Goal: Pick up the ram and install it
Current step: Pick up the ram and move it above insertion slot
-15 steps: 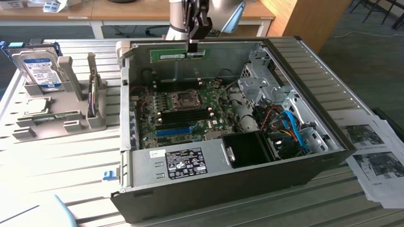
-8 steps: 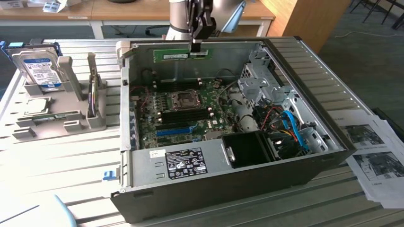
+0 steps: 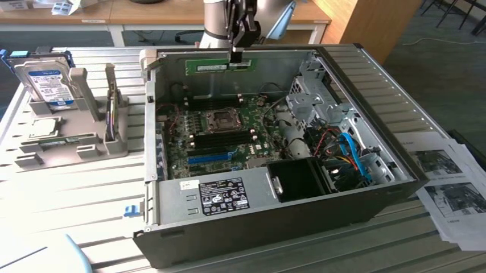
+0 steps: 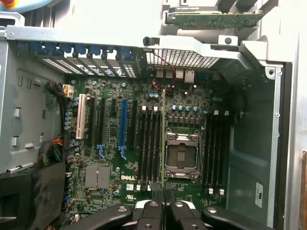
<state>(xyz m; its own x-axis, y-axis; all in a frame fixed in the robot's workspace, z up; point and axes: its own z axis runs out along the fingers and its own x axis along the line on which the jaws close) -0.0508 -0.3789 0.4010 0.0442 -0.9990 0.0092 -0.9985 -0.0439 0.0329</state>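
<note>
We see the tool (image 3: 237,56) closed on the ram (image 3: 216,66), pinching the green stick by its upper long edge, nearer the end toward the exterior view's right. The stick hangs level in the air over the far part of the open computer case (image 3: 266,207), clear of the motherboard (image 3: 227,139) and not seated in any slot. From the wrist view the tool (image 4: 163,190) shows two dark fingers (image 4: 154,188) pressed together on the ram (image 4: 164,139), which appears edge-on as a thin line running parallel to the black memory slots (image 4: 149,143), between them and the processor socket (image 4: 181,153). A bright-blue slot (image 4: 123,125) lies further along the board. On the bench (image 3: 76,193), at the exterior view's left, a grey holder (image 3: 91,145) carries a hard drive (image 3: 45,82); printed sheets (image 3: 449,190) lie at the exterior view's right.
</note>
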